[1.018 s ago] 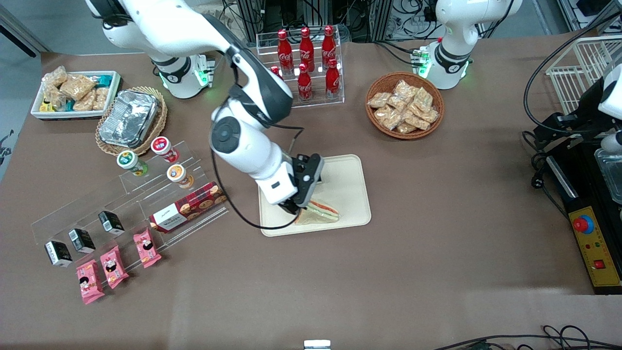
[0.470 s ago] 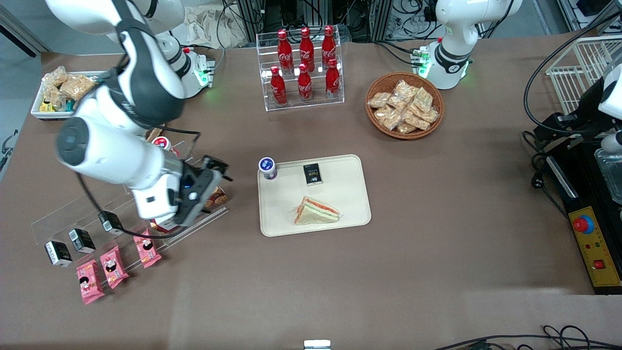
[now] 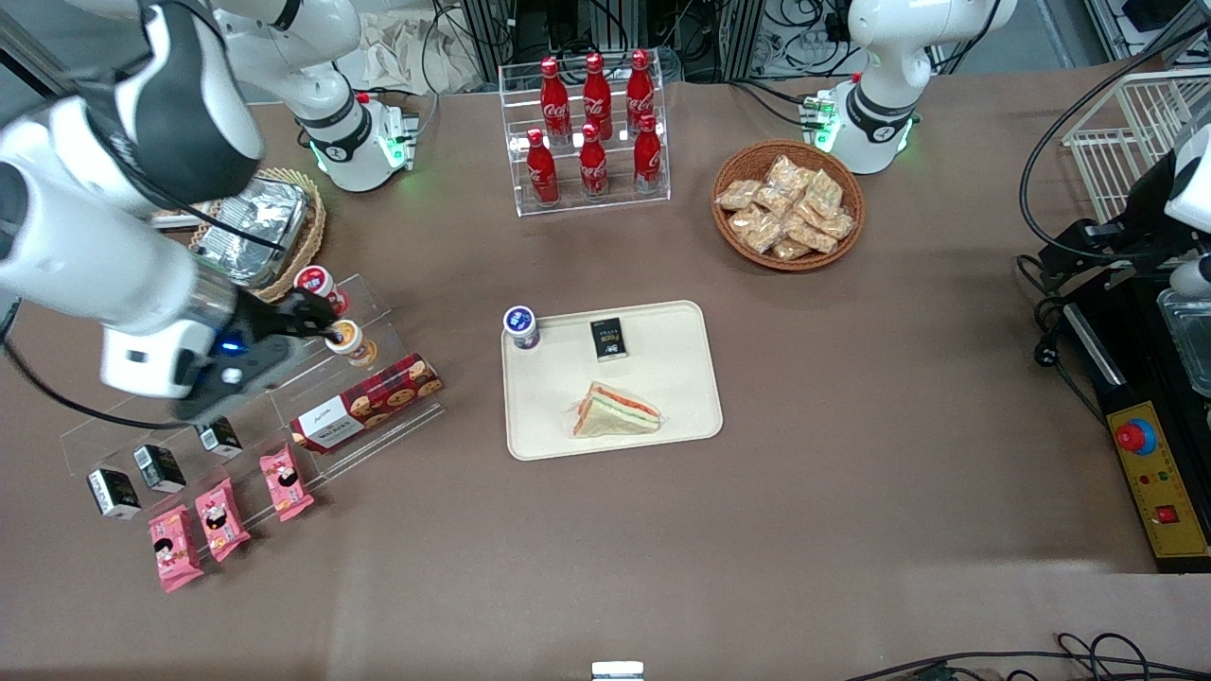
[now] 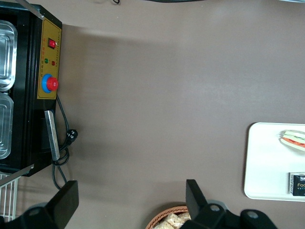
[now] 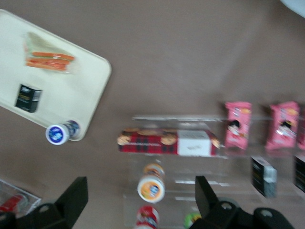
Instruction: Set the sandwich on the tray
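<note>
**Hovering over the snack rack, sandwich already down**

The tool [image 3: 317, 326] hangs released, holding nothing, above the clear stepped rack [image 3: 284, 397]. The sandwich [image 3: 615, 413] lies on the tray [image 3: 681, 378], well apart from it. Dropping lower could topple the little cups [image 3: 345, 340]. The brown surface [image 3: 851, 492] is crowded; cables hang around.

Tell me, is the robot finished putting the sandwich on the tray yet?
It looks finished. The sandwich lies flat on the tray, near the edge closest to the front camera, alongside a small black box and a blue-lidded cup. The gripper is open and empty, up over the clear snack shelf toward the working arm's end. Nothing seems left to do.
</note>
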Controlling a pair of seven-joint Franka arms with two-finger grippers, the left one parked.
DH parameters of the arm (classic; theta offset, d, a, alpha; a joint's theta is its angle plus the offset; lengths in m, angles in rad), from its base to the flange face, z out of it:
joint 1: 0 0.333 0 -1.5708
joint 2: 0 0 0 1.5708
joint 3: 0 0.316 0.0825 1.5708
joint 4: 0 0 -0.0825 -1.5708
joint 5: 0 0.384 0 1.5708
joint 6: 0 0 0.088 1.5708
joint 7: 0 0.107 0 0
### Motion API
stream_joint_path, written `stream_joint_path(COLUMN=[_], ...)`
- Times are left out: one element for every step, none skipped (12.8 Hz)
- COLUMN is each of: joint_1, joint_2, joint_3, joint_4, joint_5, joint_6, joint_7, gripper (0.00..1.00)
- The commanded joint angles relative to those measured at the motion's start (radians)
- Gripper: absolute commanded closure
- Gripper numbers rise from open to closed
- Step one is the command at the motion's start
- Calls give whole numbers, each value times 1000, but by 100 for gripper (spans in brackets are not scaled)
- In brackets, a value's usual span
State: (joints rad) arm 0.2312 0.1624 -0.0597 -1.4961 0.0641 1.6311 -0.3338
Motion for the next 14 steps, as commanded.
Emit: stream_joint_path(joint_1=[-85,-117,-141,-151,-176,-187,-187,-184,-185,-184,-184,-185,-187,-188], joint_2=[-69,-73,-90,-122,-160,-203,-222,-215,-208,-210,-210,-207,-202,-198], joint_3=[9,5,-6,-12,-11,-9,-9,-11,-11,-9,-9,-9,-9,-11], joint_4=[-23,-27,-35,-68,-107,-165,-197,-196,-196,-194,-194,-191,-188,-185], joint_5=[-52,-52,-52,-53,-56,-56,-56,-58,-61,-61,-61,-61,-61,-63], joint_6=[-21,-22,-31,-30,-30,-13,9,25,47,46,41,41,36,41], joint_7=[53,73,114,148,159,171,188,218,225,226,234,230,225,223], gripper=[0,0,0,0,0,0,0,0,0,0,0,0,0,0])
